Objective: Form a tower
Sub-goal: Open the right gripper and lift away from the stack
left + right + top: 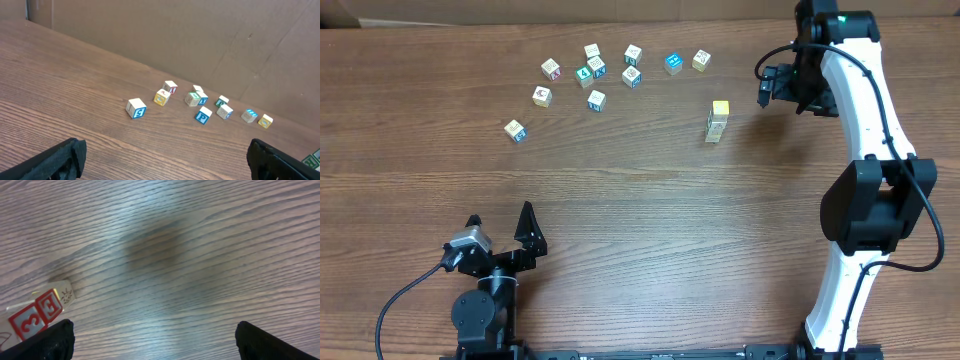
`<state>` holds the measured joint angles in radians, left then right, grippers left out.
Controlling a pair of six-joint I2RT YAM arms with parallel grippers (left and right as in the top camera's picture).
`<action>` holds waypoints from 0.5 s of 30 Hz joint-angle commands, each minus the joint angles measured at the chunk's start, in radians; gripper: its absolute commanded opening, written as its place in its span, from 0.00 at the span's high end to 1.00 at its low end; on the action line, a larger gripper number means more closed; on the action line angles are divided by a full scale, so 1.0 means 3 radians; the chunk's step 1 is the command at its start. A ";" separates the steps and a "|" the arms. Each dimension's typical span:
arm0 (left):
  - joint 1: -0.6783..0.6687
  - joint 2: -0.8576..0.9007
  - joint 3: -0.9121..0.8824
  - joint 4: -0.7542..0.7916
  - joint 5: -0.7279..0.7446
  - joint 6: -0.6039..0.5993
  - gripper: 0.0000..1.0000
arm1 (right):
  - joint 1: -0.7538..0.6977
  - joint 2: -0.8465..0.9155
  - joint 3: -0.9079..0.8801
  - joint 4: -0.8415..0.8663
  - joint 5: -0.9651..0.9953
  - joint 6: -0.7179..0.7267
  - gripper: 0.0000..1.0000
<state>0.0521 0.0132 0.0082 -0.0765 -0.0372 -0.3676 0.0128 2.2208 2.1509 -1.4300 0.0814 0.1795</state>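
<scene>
The tower (718, 121) stands right of centre at the back of the table, a narrow stack of pale printed cubes with a yellow cube (720, 108) on top. My right gripper (767, 88) hovers open just right of it, holding nothing. In the right wrist view, pale cubes with red 3 and E faces (37, 312) show at the lower left, beside the open right gripper (155, 342), apart from its fingers. My left gripper (500, 220) rests open near the front left, far from the tower. It is empty in the left wrist view (162, 165).
Several loose picture cubes lie scattered along the back, from one at the left (515, 130) to one at the right (701, 60). The left wrist view shows them ahead, the nearest (136, 108). A cardboard wall (200, 40) backs the table.
</scene>
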 commanded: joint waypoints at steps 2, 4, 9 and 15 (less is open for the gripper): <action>-0.0010 -0.0025 -0.0011 0.0006 0.0017 -0.0022 0.00 | -0.0048 -0.0005 -0.0023 0.0043 -0.0003 0.0011 0.00; -0.0010 -0.0025 -0.0011 0.0006 0.0017 -0.0022 0.00 | -0.0047 -0.0005 -0.0023 0.0056 -0.0003 0.0011 0.00; -0.0010 -0.0027 -0.0011 0.0006 0.0017 -0.0022 0.00 | -0.0047 -0.0005 -0.0023 0.0061 -0.0003 0.0011 0.00; -0.0010 -0.0027 -0.0011 0.0006 0.0017 -0.0022 0.00 | -0.0047 -0.0005 -0.0023 0.0061 -0.0003 0.0011 0.00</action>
<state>0.0521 0.0132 0.0082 -0.0765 -0.0372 -0.3676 0.0002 2.2208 2.1502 -1.4147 0.0818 0.1795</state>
